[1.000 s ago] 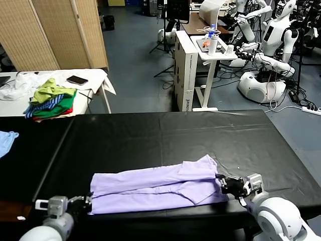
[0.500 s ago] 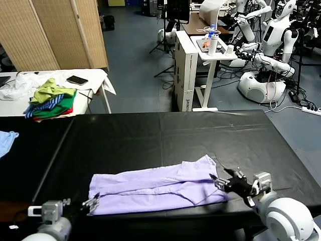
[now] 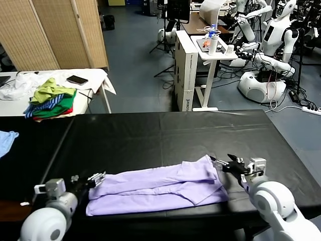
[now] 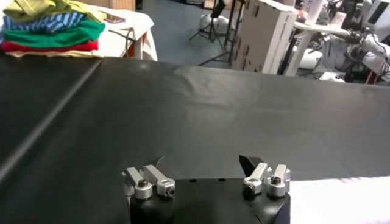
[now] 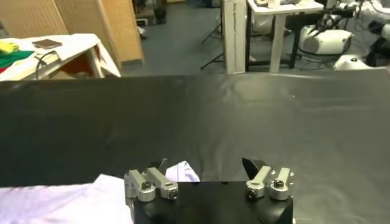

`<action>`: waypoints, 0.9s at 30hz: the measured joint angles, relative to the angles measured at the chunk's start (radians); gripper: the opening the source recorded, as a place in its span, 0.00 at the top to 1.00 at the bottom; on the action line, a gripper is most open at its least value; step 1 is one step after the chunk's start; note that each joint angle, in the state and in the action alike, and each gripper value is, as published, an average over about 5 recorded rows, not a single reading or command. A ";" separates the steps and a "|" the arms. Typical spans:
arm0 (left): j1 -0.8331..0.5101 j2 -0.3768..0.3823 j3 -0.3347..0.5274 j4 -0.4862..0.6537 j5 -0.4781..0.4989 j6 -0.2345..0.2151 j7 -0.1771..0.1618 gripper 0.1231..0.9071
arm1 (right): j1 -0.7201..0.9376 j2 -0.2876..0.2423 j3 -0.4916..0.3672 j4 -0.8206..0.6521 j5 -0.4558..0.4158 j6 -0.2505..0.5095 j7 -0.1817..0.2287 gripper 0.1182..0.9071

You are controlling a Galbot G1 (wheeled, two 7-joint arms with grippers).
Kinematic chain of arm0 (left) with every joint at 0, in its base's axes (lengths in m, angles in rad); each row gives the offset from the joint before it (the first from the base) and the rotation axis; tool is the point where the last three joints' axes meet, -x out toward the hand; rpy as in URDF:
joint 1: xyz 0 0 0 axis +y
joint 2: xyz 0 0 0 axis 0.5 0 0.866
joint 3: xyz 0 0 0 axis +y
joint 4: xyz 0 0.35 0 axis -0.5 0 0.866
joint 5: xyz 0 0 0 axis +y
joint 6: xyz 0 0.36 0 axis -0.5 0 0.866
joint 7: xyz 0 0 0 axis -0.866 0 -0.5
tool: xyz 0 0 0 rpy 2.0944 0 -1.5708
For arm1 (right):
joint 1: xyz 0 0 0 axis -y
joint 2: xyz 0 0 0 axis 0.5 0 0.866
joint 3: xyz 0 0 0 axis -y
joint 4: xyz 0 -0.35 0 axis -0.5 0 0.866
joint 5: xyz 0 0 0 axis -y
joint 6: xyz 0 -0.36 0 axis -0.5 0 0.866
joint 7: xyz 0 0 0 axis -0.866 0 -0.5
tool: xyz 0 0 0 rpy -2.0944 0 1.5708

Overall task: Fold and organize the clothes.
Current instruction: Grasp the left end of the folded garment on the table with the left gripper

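I am looking at 1 pale lavender short-sleeved cotton T-shirt (image 3: 155, 189) lying folded into a long flat band on the black-covered table (image 3: 165, 135), running along the table's near edge and sitting nearer its right end than its left. I am seeing the left gripper (image 3: 93, 178) hovering at the shirt's left end, just above the table's near edge, with its jaws spread wide and nothing between them; in the left wrist view the same gripper (image 4: 206, 173) is showing both fingers standing well apart over bare black cover, with a pale strip of the shirt (image 4: 341, 201) just beside it. I am seeing the right gripper (image 3: 224, 163) hanging at the shirt's right end, also gaping fully and holding nothing; its own wrist view is showing the gripper (image 5: 204, 170) with separated fingers and a lavender corner of the shirt (image 5: 73, 201) lying under and beside them, though I cannot tell whether a fingertip is touching cloth. A light blue cloth (image 3: 7, 140) is resting at the table's far left edge. Beyond the table's left far corner, a pile of green, yellow and striped garments (image 3: 50, 100) is sitting on a white side table (image 3: 93, 80), next to 1 dark phone (image 3: 77, 80).
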 joint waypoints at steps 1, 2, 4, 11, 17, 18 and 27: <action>-0.005 -0.002 0.006 0.008 0.002 0.000 0.000 0.00 | 0.010 0.003 -0.010 -0.009 -0.001 -0.001 -0.001 0.00; -0.008 -0.003 0.010 0.015 0.003 0.001 -0.001 0.00 | 0.019 0.007 -0.020 -0.017 -0.003 -0.002 -0.001 0.00; -0.011 -0.004 0.017 0.024 0.005 0.004 -0.001 0.00 | 0.038 0.012 -0.042 -0.032 -0.007 -0.004 -0.003 0.01; -0.010 -0.005 0.021 0.039 0.018 0.013 -0.012 0.00 | 0.074 0.025 -0.093 -0.058 -0.024 -0.008 -0.014 0.04; 0.000 -0.008 0.012 0.046 0.018 0.014 -0.019 0.00 | 0.081 0.028 -0.106 -0.078 -0.040 -0.007 -0.025 0.12; 0.002 -0.009 0.012 0.047 0.018 0.015 -0.020 0.00 | 0.081 0.029 -0.106 -0.080 -0.041 -0.007 -0.025 0.15; 0.009 -0.020 0.016 0.047 0.017 0.018 -0.021 0.48 | 0.079 0.033 -0.101 -0.090 -0.054 0.001 -0.030 0.47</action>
